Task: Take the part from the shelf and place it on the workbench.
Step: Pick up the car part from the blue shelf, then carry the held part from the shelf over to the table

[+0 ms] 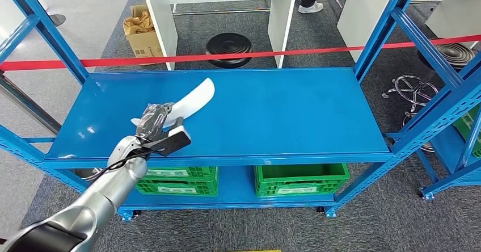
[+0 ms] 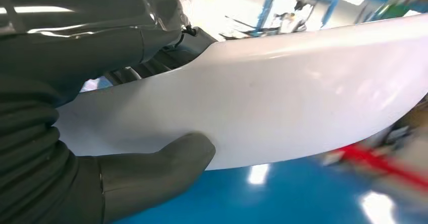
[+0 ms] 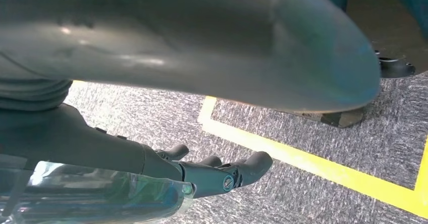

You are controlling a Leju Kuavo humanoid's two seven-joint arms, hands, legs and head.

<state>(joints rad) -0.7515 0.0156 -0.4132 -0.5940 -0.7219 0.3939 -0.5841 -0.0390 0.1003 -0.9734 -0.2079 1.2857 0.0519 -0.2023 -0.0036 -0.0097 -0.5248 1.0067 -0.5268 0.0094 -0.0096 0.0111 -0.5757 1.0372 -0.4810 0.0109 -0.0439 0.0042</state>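
- Here the left hand (image 1: 152, 122) grips the white curved part (image 1: 193, 100) over the blue shelf (image 1: 272, 116), thumb (image 2: 156, 168) pressed on one face and the dark fingers (image 2: 91, 37) wrapped over the other.
- The part juts forward and away from the hand, its far tip raised above the shelf top.
- The right hand (image 3: 212, 171) hangs over grey carpet with a yellow line (image 3: 303, 161) beyond its fingertips; fingers apart and loosely extended, holding nothing.
- Green crates (image 1: 299, 178) sit on the lower level, below and right of the left hand.

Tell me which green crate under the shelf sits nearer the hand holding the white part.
The left green crate, directly below the left hand gripping the white part; the right green crate sits farther along.
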